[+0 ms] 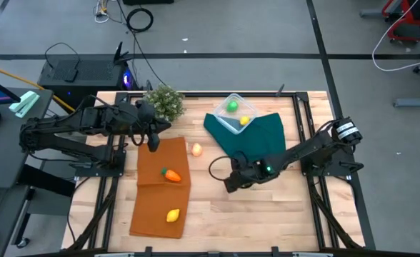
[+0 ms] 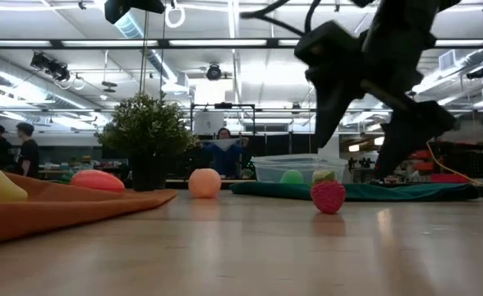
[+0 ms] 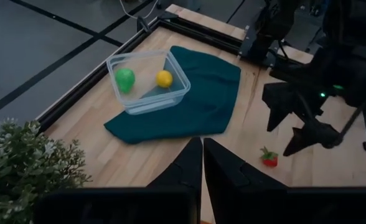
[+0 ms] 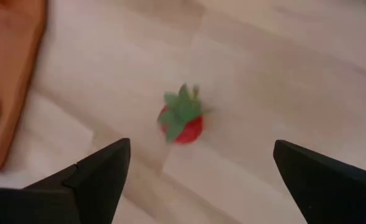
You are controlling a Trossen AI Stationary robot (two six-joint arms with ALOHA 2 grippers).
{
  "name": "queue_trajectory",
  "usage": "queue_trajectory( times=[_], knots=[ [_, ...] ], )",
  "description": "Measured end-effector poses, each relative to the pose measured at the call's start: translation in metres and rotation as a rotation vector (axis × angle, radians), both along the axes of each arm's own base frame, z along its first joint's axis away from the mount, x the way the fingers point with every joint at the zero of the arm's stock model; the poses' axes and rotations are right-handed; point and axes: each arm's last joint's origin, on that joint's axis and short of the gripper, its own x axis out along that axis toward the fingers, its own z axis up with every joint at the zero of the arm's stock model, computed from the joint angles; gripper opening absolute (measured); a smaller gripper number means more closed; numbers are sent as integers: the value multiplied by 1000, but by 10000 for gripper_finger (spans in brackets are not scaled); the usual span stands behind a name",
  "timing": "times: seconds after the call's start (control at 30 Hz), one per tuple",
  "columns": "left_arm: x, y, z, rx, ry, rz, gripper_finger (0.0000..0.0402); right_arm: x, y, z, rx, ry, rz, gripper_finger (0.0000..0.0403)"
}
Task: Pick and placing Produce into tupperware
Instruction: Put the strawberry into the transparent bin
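Note:
A tiny red strawberry (image 4: 182, 118) with a green top lies on the bare wood; my right gripper (image 4: 201, 144) hangs open just above it, pointing down, one finger on each side, apart from it. In the low view the strawberry (image 2: 328, 197) rests on the table below the right gripper (image 2: 352, 160). The clear tupperware (image 1: 235, 113) stands on a dark green cloth (image 1: 256, 139) and holds a green ball (image 3: 125, 79) and a lemon (image 3: 164, 78). A carrot (image 1: 171, 175) and a lemon (image 1: 173, 215) lie on an orange cloth (image 1: 153, 196), and a peach ball (image 1: 196, 149) lies beside it. My left gripper (image 3: 203, 162) is shut and raised near the plant.
A bushy potted plant (image 1: 163, 102) stands at the far edge, left of the tupperware. A black frame rail (image 1: 303, 121) runs along the table's right side. Bare wood (image 1: 267, 214) lies near the front right. People show in the room beyond the table.

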Motion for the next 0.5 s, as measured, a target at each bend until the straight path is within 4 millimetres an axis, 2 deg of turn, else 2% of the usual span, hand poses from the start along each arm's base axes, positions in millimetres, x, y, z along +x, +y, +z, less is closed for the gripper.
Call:
queue_trajectory(
  times=[0.23,0.5],
  knots=[
    [0,0,-1,0,7,0,24,28,-4,-7,-15,33,44,354],
    [0,0,-1,0,7,0,26,53,1,-12,-26,176,77,350]
  ],
)
